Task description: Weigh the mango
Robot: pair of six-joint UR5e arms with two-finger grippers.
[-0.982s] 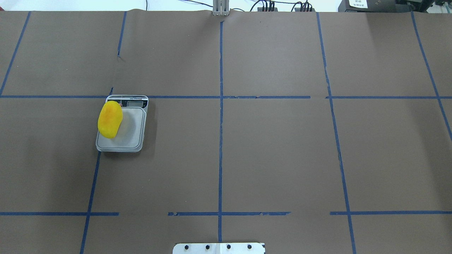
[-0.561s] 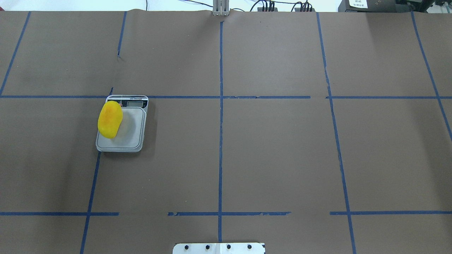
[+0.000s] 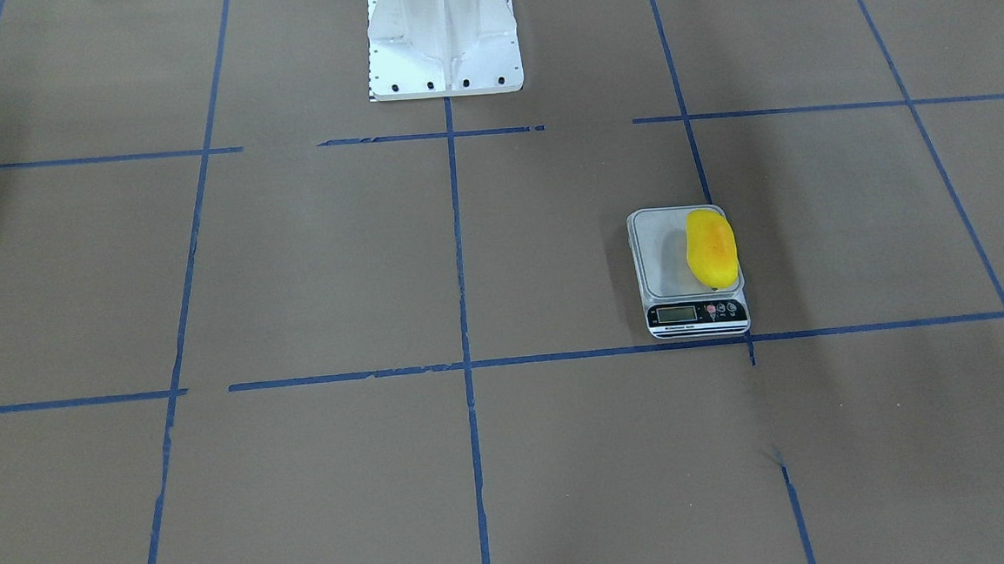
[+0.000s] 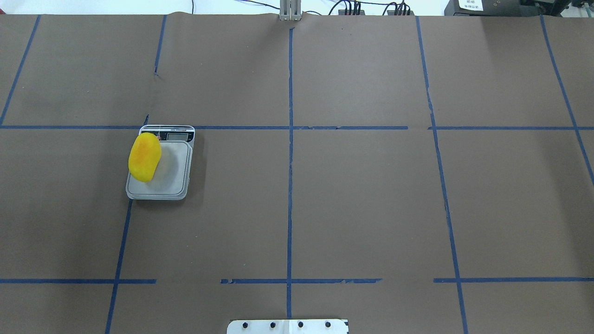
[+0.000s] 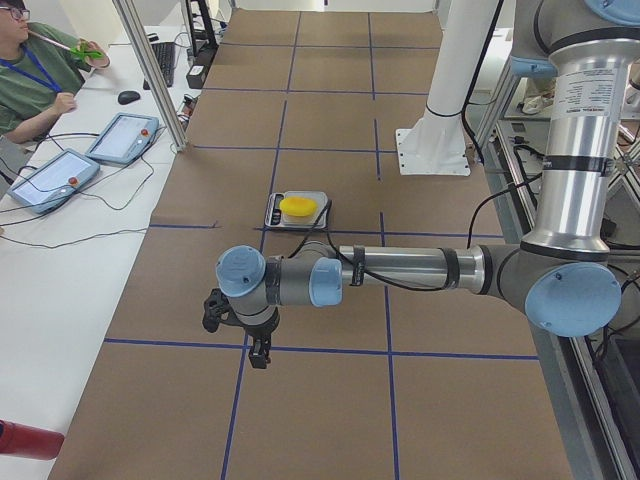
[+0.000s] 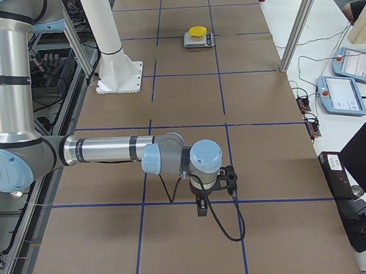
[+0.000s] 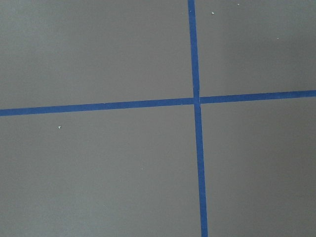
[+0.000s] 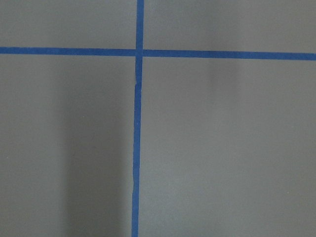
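Note:
The yellow mango (image 4: 145, 157) lies on the left side of the grey scale's platform (image 4: 171, 178), left of the table's middle; its far end overlaps the display strip. It also shows in the front view (image 3: 711, 248) on the scale (image 3: 665, 263), and small in both side views (image 5: 298, 207) (image 6: 197, 31). No gripper touches it. My left gripper (image 5: 258, 355) hangs high over the table's left end, well away from the scale. My right gripper (image 6: 203, 207) hangs over the right end. I cannot tell whether either is open or shut. Both wrist views show only brown paper and blue tape.
Blue tape lines (image 4: 290, 185) divide the brown table cover into a grid. The white robot base (image 3: 443, 37) stands at the table's near middle edge. An operator (image 5: 40, 80) sits beside tablets (image 5: 122, 138) at a side desk.

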